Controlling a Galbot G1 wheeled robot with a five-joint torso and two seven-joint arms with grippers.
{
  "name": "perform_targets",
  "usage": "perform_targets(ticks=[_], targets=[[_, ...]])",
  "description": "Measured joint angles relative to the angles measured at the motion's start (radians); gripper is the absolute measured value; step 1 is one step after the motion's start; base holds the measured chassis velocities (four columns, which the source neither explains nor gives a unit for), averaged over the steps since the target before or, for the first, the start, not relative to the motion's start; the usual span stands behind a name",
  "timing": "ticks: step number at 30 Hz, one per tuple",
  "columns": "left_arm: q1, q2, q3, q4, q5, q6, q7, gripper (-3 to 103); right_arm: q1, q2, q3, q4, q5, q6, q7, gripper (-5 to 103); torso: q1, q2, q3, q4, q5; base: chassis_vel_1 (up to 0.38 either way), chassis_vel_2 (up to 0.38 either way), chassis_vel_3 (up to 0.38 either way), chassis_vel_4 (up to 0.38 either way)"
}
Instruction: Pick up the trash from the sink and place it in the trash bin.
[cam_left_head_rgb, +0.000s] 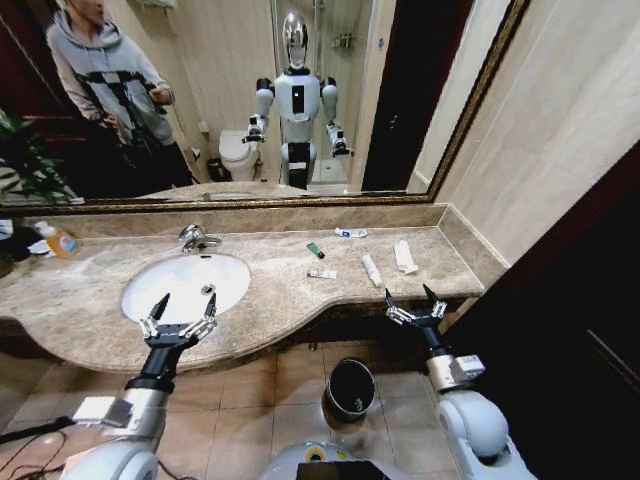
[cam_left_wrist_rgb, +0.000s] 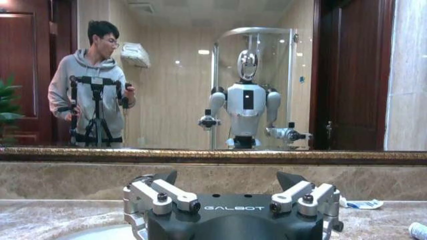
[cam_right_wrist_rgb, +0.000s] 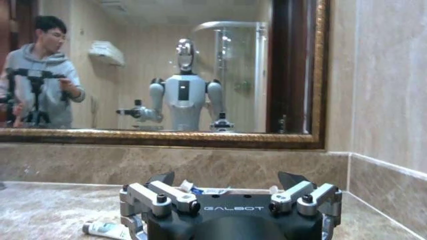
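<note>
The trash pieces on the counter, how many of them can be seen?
5: a green stick, a white-and-blue tube by the back wall, a sachet near the front, a white tube, and a white piece farthest right. More may be hidden.

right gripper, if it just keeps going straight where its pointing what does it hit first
Probably the white tube lying on the counter. The right gripper, open, hovers at the counter's front edge aiming toward the mirror; depth is unclear.
</note>
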Motion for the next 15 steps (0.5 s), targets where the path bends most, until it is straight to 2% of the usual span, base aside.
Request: perform_targets(ticks=[7,15], targets=[[0.000,0.000,0.000,0.000,0.000,0.000,0.000,100,-0.027,0.055,0.006,0.031,0.012,-0.015,-0.009,100,0.000,0.000,0.000,0.0000,0.0000,0.000,0.000,0.000,0.000],[0.000,0.000,0.000,0.000,0.000,0.000,0.000,100,-0.048,0.045,0.018,0.047,0.021,-0.022,-0.007,100,0.000,0.000,0.000,-0.0001,0.0001,0.000,0.000,0.000,0.000]])
